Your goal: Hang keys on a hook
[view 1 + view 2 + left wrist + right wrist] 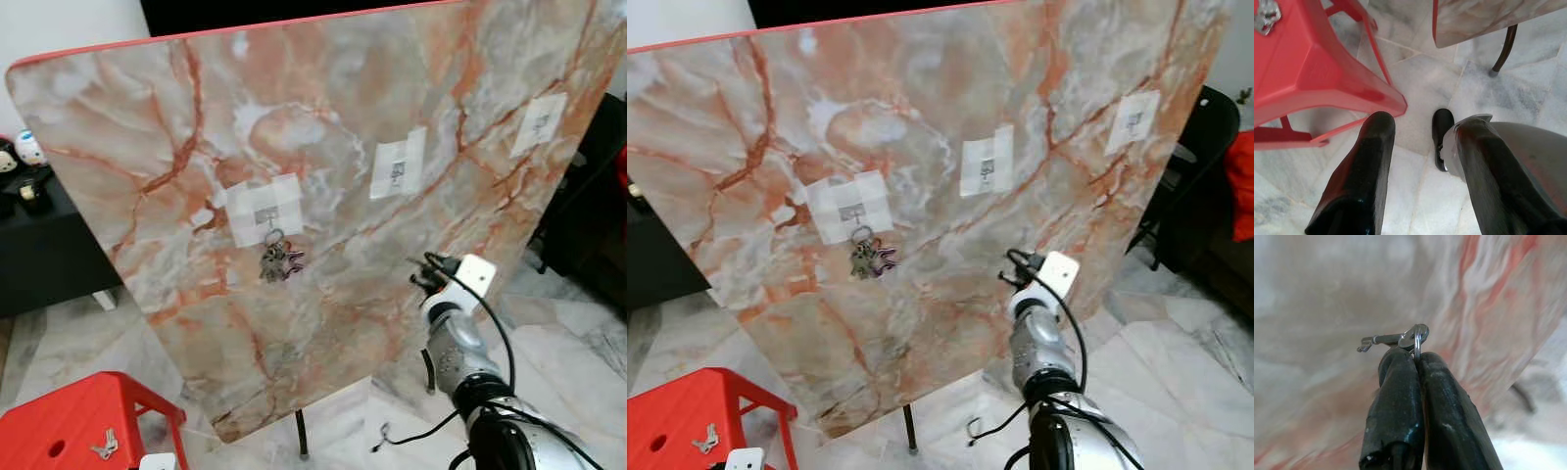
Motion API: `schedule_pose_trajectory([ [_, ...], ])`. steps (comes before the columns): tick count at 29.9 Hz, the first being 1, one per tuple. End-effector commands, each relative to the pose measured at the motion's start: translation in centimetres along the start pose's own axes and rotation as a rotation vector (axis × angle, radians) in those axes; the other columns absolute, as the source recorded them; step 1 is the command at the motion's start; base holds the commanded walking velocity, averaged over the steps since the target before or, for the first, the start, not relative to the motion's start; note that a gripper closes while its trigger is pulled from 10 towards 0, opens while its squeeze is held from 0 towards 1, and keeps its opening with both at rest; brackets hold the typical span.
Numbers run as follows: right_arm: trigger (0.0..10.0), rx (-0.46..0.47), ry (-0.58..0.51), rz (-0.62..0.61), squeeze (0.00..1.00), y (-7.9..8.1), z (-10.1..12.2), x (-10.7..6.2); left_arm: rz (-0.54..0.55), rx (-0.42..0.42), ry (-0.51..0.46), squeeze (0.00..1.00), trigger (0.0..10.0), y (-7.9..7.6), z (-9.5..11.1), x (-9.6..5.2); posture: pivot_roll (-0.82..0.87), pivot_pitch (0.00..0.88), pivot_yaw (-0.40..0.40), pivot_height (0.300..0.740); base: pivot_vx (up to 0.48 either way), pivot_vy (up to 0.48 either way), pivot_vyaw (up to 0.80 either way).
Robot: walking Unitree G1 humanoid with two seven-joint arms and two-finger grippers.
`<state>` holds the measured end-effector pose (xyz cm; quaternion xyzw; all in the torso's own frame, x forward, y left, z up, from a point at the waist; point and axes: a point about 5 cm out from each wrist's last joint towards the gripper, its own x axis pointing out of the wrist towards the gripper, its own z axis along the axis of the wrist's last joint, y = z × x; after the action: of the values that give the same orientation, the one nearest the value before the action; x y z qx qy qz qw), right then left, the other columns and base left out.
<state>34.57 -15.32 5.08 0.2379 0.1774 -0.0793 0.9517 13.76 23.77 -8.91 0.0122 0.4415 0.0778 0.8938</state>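
Marble-veined board [323, 147] leaning upright with taped hooks [397, 171], key bunch [279, 259] hanging on one, right hand [1418, 355] pinching a metal key ring [1418, 340] before it, left hand [1418, 147] gaping beside red plastic stool [1308, 73], another key [104, 446] lying there

Orange-veined marble board [323, 127], red stool [69, 421], silver keys [278, 261]

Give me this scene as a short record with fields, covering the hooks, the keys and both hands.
board: tilted marble-pattern panel
hooks: three on white patches; left hook, middle hook, right hook
hung keys: key bunch on left hook
right hand: shut on key ring, raised before board, below middle hook
left hand: open, low over floor
stool: red stool with spare keys on top
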Motion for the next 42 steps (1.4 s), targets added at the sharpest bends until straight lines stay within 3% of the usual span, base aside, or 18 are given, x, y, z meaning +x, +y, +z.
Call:
schedule_pose_trajectory([
  [1, 10.0, 0.037, 0.003, 0.029, 0.00, 0.6, 0.5, 0.2, -0.002, 0.012, 0.023, 0.00, 10.0, 0.2, -0.5, -0.1, 0.06, 0.000, -0.018, 0.728, 0.000, 0.000, 0.00],
  [16, 10.0, 0.100, 0.113, 0.244, 0.00, 2.9, -1.6, -0.2, -0.003, 0.014, 0.026, 0.00, 10.0, 0.2, -0.5, -0.1, 0.06, 0.000, -0.018, 0.728, 0.000, 0.000, 0.00],
  [26, 10.0, 0.073, 0.085, 0.422, 0.00, 4.8, -1.4, -0.5, -0.001, 0.018, 0.029, 0.00, 10.0, 0.2, -0.5, -0.1, 0.06, 0.000, -0.020, 0.728, 0.000, 0.000, 0.00],
  [31, 10.0, -0.004, -0.042, 0.345, 0.00, 4.2, 0.2, -0.2, 0.000, 0.017, 0.028, 0.00, 10.0, 0.1, -0.5, -0.1, 0.06, 0.000, -0.021, 0.728, 0.000, 0.000, 0.00],
  [34, 10.0, -0.136, -0.186, 0.179, 0.00, 2.8, 2.0, -0.2, -0.001, 0.016, 0.028, 0.00, 10.0, 0.1, -0.5, -0.1, 0.06, 0.000, -0.022, 0.728, 0.000, 0.000, 0.00],
  [37, 10.0, -0.078, -0.164, 0.075, 0.00, 1.5, 1.9, -0.1, -0.001, 0.016, 0.028, 0.00, 10.0, 0.1, -0.6, -0.1, 0.06, 0.000, -0.025, 0.728, 0.000, 0.000, 0.00],
  [38, 10.0, -0.102, -0.127, 0.006, 0.00, 0.6, 1.4, -0.1, -0.002, 0.016, 0.028, 0.00, 10.0, 0.1, -0.6, -0.1, 0.06, 0.000, -0.027, 0.728, 0.000, 0.000, 0.00],
  [42, 10.0, -0.210, -0.156, -0.037, 0.00, -0.2, 1.0, -0.5, -0.002, 0.017, 0.028, 0.00, 10.0, 0.1, -0.6, -0.2, 0.06, 0.000, -0.026, 0.728, 0.000, 0.000, 0.00],
])
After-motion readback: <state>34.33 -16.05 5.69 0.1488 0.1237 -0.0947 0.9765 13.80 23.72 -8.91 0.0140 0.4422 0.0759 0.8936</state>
